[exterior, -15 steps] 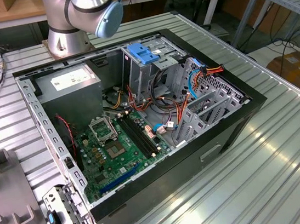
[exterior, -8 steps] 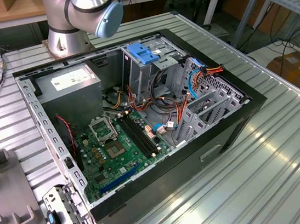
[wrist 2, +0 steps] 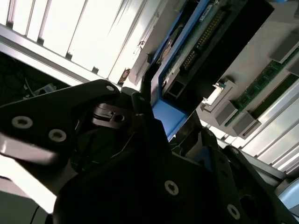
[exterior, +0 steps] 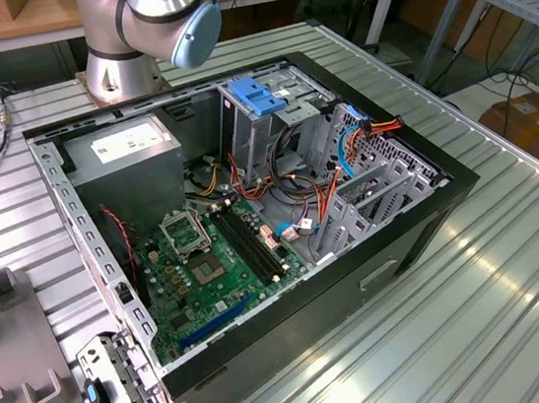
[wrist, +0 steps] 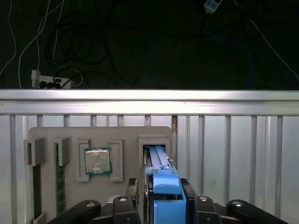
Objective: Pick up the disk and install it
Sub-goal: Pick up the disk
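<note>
First wrist view puts you right over the disk (wrist: 166, 183). It stands on edge in a slot of the grey holder tray (wrist: 126, 134), with its bright blue carrier rail turned up toward the camera. Your gripper (wrist: 161, 192) straddles it. The black fingers (wrist: 188, 189) sit one on each side of the rail and are closing, but you don't have the disk clamped yet, while its lower part is still down in the slot.

In the same tray you can see a square processor chip (wrist: 97, 161) in its own pocket just beside the disk's slot. Two green memory sticks (wrist: 59, 179) stand in narrow grooves beyond that. The tray rests on the ribbed metal table (wrist: 233, 154).

In the second wrist view you look along the gripper (wrist 2: 171, 124) from close in. The disk (wrist 2: 201, 42) runs away from the fingers, dark underside and connector row showing, with the blue rail between the two black pads, not yet pinched.

In the exterior view the tray (exterior: 19, 339) lies at the exterior view's left, near corner, just beside the open computer case (exterior: 296, 329). The case lies on its side on the table (exterior: 484, 322) with the green motherboard (exterior: 209, 269) exposed. A lighter blue latch (exterior: 257, 94) sits on the metal drive cage at the far side. The arm's base joint (exterior: 156, 18) rises just beyond the case, on the far side.
</note>
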